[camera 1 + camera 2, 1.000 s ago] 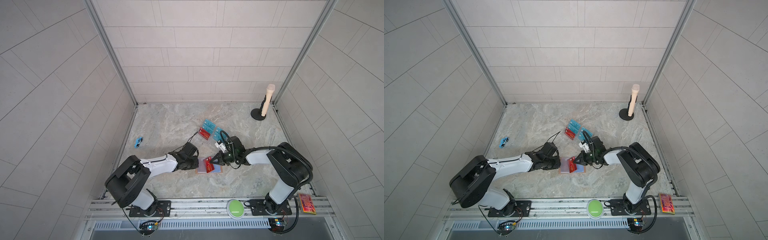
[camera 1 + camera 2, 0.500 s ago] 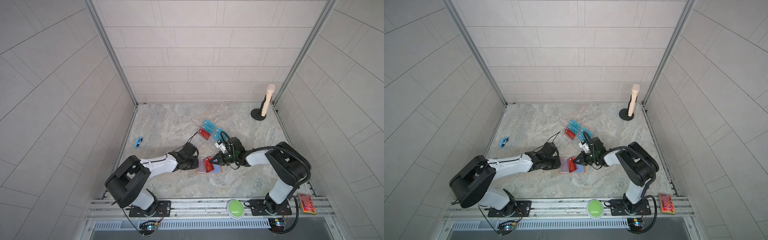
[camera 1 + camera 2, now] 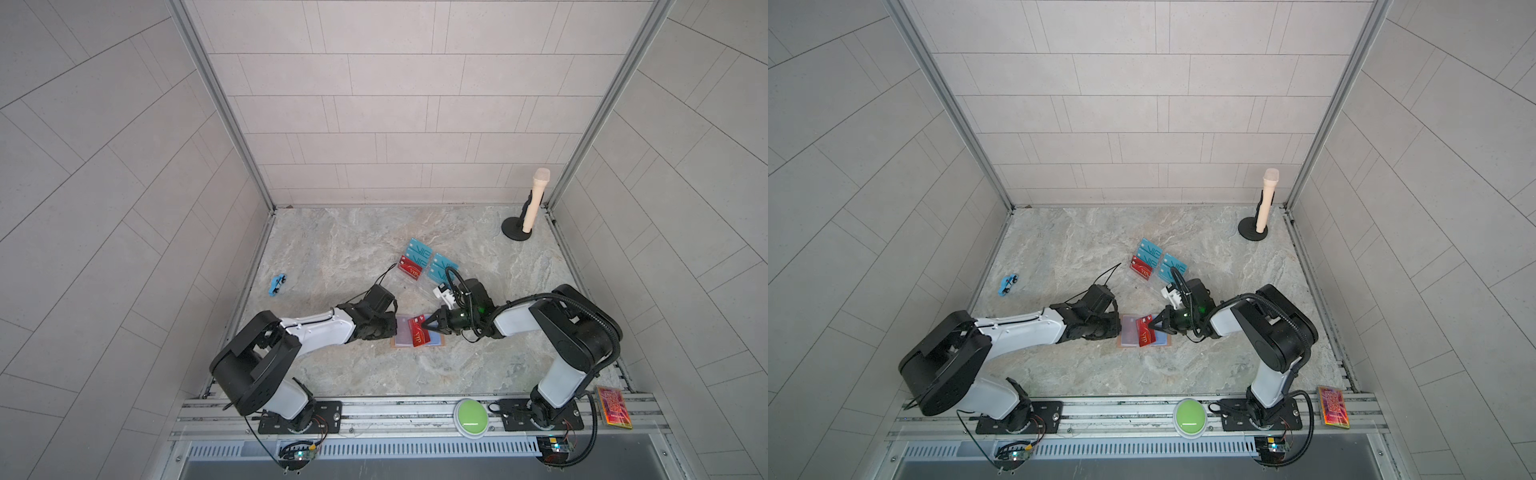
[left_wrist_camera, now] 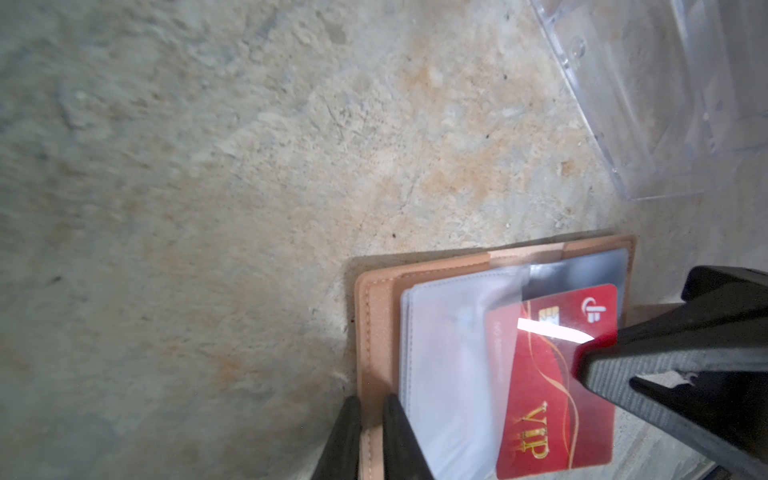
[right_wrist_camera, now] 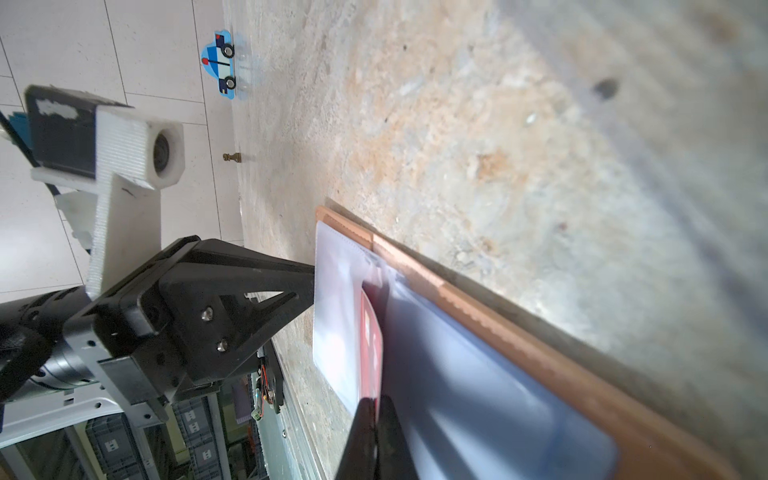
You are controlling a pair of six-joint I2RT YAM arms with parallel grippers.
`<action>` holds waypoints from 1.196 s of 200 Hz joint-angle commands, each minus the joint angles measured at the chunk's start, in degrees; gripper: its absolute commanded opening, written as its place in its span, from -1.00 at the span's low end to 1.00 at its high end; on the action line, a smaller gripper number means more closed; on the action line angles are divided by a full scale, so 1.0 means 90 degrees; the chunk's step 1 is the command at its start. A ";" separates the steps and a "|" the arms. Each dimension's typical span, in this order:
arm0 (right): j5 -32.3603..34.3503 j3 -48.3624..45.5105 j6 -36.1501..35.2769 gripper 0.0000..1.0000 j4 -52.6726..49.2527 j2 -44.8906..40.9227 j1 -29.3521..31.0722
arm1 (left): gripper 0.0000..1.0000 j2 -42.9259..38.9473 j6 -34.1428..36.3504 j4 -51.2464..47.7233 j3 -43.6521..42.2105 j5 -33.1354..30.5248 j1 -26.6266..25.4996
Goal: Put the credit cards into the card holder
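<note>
Black left gripper (image 4: 370,419) pinches the left flap of the open holder (image 4: 376,299), which lies flat mid-table. A red card (image 4: 540,395) lies partly under its clear pocket, clamped at the right edge by the right gripper (image 3: 428,327). More cards (image 3: 419,262) stand behind.

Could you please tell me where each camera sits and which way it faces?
Top views: overhead near the front, looking down at the table; left arm and right arm show whole.
Left wrist: rides the left arm, facing the card holder; left gripper clamps its edge.
Right wrist: rides the right arm, skimming the table; right gripper pinches the red card.
Shared: all show card holder and red card.
</note>
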 commanded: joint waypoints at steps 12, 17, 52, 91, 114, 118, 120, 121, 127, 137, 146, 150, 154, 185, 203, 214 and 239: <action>0.0336 -0.0226 0.0317 -1.00 0.0414 0.0097 -0.0024 | -0.69 0.0086 0.0143 -0.0493 0.0047 -0.0031 -0.0028; 0.0368 -0.0243 0.0346 -1.00 0.0466 0.0087 -0.0026 | -0.69 0.0072 0.0142 -0.0503 0.0057 -0.0036 -0.0030; 0.0494 -0.0259 0.0391 -1.00 0.0619 0.0099 -0.0024 | -0.69 0.0056 0.0132 -0.0542 0.0060 -0.0054 -0.0030; 0.0516 -0.0243 0.0450 -1.00 0.0825 0.0145 -0.0024 | -0.69 0.0032 0.0133 -0.0552 0.0048 -0.0051 -0.0030; 0.0435 -0.0186 0.0521 -1.00 0.0933 0.0263 -0.0024 | -0.70 0.0040 0.0133 -0.0562 0.0066 -0.0051 -0.0030; 0.0435 -0.0199 0.0543 -1.00 0.0975 0.0278 -0.0024 | -0.69 0.0034 0.0129 -0.0562 0.0060 -0.0052 -0.0030; 0.0432 -0.0202 0.0556 -1.00 0.0995 0.0286 -0.0031 | -0.69 0.0033 0.0132 -0.0562 0.0060 -0.0051 -0.0035; 0.0430 -0.0203 0.0566 -1.00 0.1006 0.0288 -0.0027 | -0.69 0.0032 0.0133 -0.0562 0.0063 -0.0051 -0.0033; 0.0418 -0.0203 0.0599 -1.00 0.1064 0.0316 -0.0024 | -0.69 0.0032 0.0133 -0.0562 0.0066 -0.0051 -0.0031; 0.0396 -0.0218 0.0626 -1.00 0.1123 0.0349 -0.0024 | -0.70 0.0037 0.0128 -0.0562 0.0049 -0.0060 -0.0030; 0.0389 -0.0213 0.0632 -1.00 0.1135 0.0386 -0.0014 | -0.70 0.0033 0.0132 -0.0562 0.0048 -0.0060 -0.0030; 0.0393 -0.0213 0.0645 -1.00 0.1138 0.0405 -0.0005 | -0.70 0.0033 0.0133 -0.0562 0.0052 -0.0061 -0.0030; 0.0380 -0.0217 0.0649 -1.00 0.1157 0.0409 0.0005 | -0.70 0.0039 0.0131 -0.0559 0.0048 -0.0060 -0.0030; 0.0469 -0.0232 0.0712 -1.00 0.1221 0.0438 0.0076 | -0.70 0.0022 0.0115 -0.0557 0.0037 -0.0054 -0.0028; 0.0587 -0.0271 0.0843 -1.00 0.1343 0.0411 0.0145 | -0.69 -0.0007 0.0119 -0.0562 0.0033 -0.0056 -0.0030; 0.0691 -0.0279 0.0844 -1.00 0.1275 0.0366 0.0226 | -0.69 -0.0027 0.0120 -0.0572 0.0035 -0.0055 -0.0030; 0.1000 -0.0044 0.0357 -0.90 0.0175 0.0167 0.0480 | -0.69 -0.0063 0.0122 -0.0577 0.0037 -0.0046 -0.0029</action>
